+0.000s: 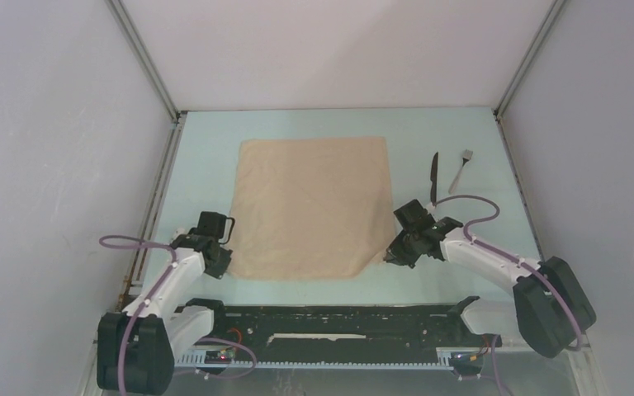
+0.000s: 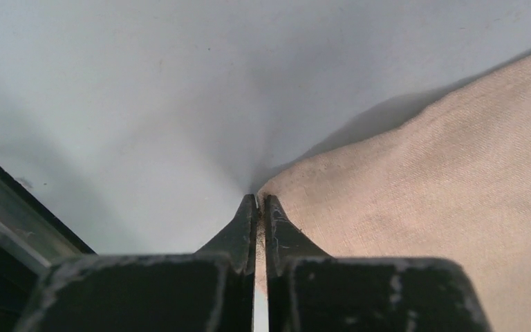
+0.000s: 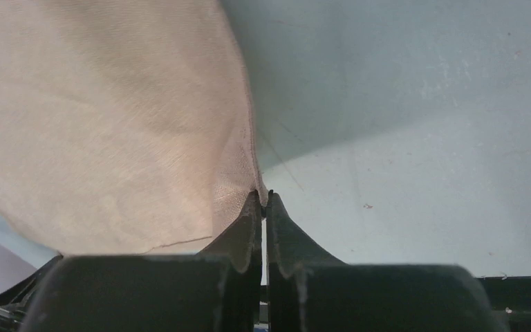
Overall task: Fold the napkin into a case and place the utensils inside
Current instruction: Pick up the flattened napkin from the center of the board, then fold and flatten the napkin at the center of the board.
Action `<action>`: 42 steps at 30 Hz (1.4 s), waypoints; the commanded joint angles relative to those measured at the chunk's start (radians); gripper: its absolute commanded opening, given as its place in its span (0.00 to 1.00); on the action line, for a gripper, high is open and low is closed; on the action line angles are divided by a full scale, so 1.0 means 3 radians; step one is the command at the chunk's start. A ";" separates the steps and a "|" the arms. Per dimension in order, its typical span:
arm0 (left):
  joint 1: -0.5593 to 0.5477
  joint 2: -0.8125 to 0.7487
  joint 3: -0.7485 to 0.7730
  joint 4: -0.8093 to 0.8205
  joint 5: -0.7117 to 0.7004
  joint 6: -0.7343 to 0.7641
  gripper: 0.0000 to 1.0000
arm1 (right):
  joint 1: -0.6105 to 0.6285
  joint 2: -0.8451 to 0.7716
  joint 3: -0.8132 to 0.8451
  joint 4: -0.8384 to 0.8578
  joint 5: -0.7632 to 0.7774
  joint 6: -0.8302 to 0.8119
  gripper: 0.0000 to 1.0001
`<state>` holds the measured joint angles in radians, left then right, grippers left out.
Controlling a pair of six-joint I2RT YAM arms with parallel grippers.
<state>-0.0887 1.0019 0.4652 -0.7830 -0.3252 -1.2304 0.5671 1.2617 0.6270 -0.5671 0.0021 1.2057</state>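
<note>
The napkin (image 1: 309, 206) lies spread out, plain beige, in the middle of a pale blue-green table (image 1: 206, 165) enclosed by grey-white walls (image 1: 49, 124). A black knife (image 1: 434, 177) and a grey fork (image 1: 461, 169) lie to its right. The left gripper (image 1: 219, 262) and right gripper (image 1: 392, 254) sit at its near corners, tips hidden. In the left wrist view, the jaws are pressed together and pinch a sliver of the cloth corner. In the right wrist view, the jaws are closed on the napkin's raised edge, and the frame cuts off the rest of the cloth.
</note>
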 commanded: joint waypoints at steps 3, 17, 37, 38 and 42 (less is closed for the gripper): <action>0.0025 -0.0548 0.0661 -0.0382 -0.0095 0.0172 0.00 | -0.0057 -0.0595 0.0216 0.0178 0.0307 -0.0553 0.00; 0.0025 -0.1560 0.3204 -0.0271 -0.0227 0.0884 0.00 | 0.0174 -0.2159 0.1833 0.0274 0.0146 -0.2350 0.00; 0.0237 0.1182 0.3636 0.0952 -0.0451 0.1466 0.00 | -0.0862 0.0823 0.3024 0.1139 -0.0528 -0.2178 0.00; 0.0258 0.1374 0.3637 0.1064 -0.0367 0.1527 0.00 | -0.0910 0.1066 0.3120 0.1166 -0.0599 -0.2192 0.00; 0.0391 0.2131 0.3840 0.1222 -0.0076 0.1597 0.00 | -0.1058 0.2013 0.3585 0.1244 -0.0867 -0.2186 0.00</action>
<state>-0.0135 1.5429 1.5471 -0.5091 -0.4080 -0.8093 0.2867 1.7111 1.5673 -0.2829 -0.1547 0.5461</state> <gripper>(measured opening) 0.014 0.010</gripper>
